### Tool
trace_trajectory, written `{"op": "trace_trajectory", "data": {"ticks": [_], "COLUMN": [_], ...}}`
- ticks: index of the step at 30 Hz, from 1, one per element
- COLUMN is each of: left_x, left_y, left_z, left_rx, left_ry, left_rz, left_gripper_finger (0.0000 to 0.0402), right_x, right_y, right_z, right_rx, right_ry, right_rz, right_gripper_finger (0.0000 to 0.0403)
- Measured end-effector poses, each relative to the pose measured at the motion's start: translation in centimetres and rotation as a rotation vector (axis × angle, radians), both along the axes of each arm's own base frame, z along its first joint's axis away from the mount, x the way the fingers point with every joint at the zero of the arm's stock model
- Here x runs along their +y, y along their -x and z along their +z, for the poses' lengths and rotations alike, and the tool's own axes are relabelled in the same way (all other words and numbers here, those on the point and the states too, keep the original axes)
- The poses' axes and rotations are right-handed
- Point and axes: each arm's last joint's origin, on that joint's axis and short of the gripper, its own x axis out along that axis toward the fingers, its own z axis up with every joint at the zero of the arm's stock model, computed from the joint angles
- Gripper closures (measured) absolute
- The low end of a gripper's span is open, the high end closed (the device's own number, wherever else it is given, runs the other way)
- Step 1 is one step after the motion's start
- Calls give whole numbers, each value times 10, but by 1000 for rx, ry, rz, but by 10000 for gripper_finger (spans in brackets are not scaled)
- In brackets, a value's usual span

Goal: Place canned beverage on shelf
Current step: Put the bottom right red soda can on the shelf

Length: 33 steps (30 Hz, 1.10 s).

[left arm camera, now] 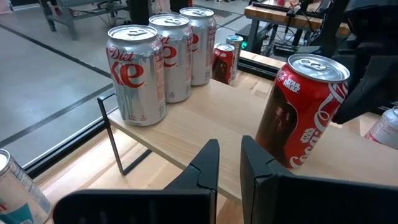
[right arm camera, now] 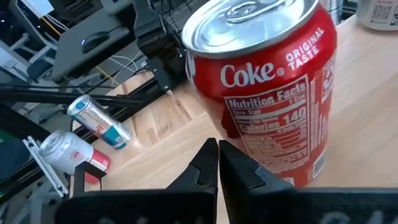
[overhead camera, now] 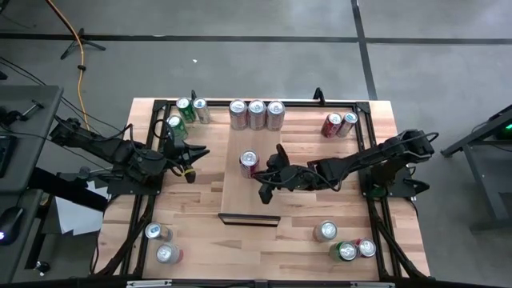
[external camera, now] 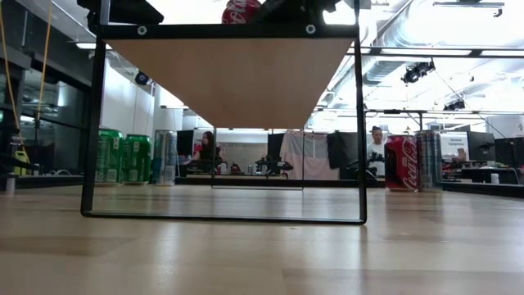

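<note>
With the red aluminium Coke can (overhead camera: 249,163) standing upright on the long pale wooden shelf (overhead camera: 240,192), my right gripper (overhead camera: 264,186), fingers pressed together just beside it, could topple it if I swing carelessly.

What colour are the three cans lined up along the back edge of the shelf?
Silver with red lettering; the three cans show best in the left wrist view.

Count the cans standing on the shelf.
4: three silver Diet Coke cans in a row at the shelf's far end, one red Coke can mid-shelf by the right gripper.
</note>
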Motion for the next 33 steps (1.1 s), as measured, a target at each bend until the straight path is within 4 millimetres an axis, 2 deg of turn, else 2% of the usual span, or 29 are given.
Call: {"op": "trace_trajectory", "data": {"ticks": [9, 25, 33], "left_x": [0, 0, -1], "left_y": [-1, -1, -3], "left_z": [2, 2, 3], "left_rx": [-21, -22, -44], "left_ry": [8, 8, 17], "left_rz": [0, 0, 0], "left_gripper_finger": [401, 401, 401], "right_x": [-17, -59, -57], "right_y": [-3, -11, -6], "right_z": [0, 4, 8], "right_rx": [15, 3, 28], "right_ry": [50, 113, 120], "right_rz": [-13, -2, 129], "right_gripper_finger": [403, 403, 403]}}
